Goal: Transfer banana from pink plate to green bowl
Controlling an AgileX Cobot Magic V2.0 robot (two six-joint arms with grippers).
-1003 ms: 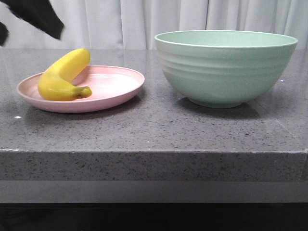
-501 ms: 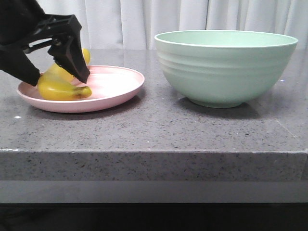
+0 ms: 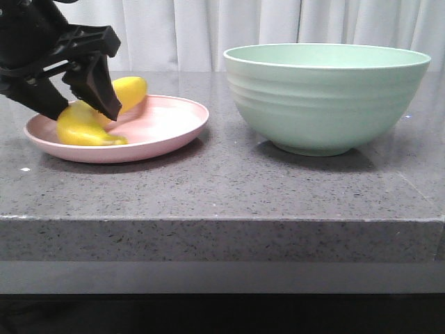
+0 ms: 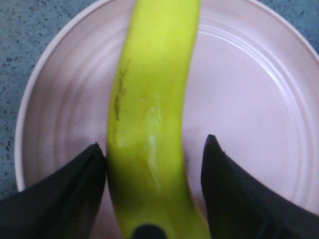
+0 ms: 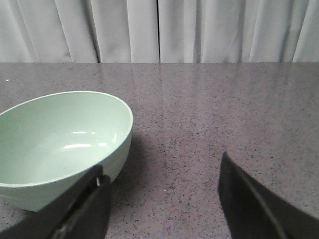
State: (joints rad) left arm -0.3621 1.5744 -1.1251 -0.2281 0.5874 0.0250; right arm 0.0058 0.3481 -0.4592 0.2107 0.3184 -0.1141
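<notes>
Filling the lower half of the front view, the grey speckled bench carries everything, with white curtains behind it across the top of the frame. On the right of the frame sits the green bowl, big and deep, with ridges around its outside. The pink plate lies at the left of the frame, well apart from the bowl. The banana lies on the plate, toward the plate's left side, with one end pointing up and back. The left pincer comes in from the upper left of the frame and reaches down over the banana. In the left wrist view its two black fingers stand open on either side of the banana, one finger touching the peel and the other a little way off, not squeezing it. In the right wrist view the right pincer is open wide and holds nothing, low in the frame, near the bowl's side.
</notes>
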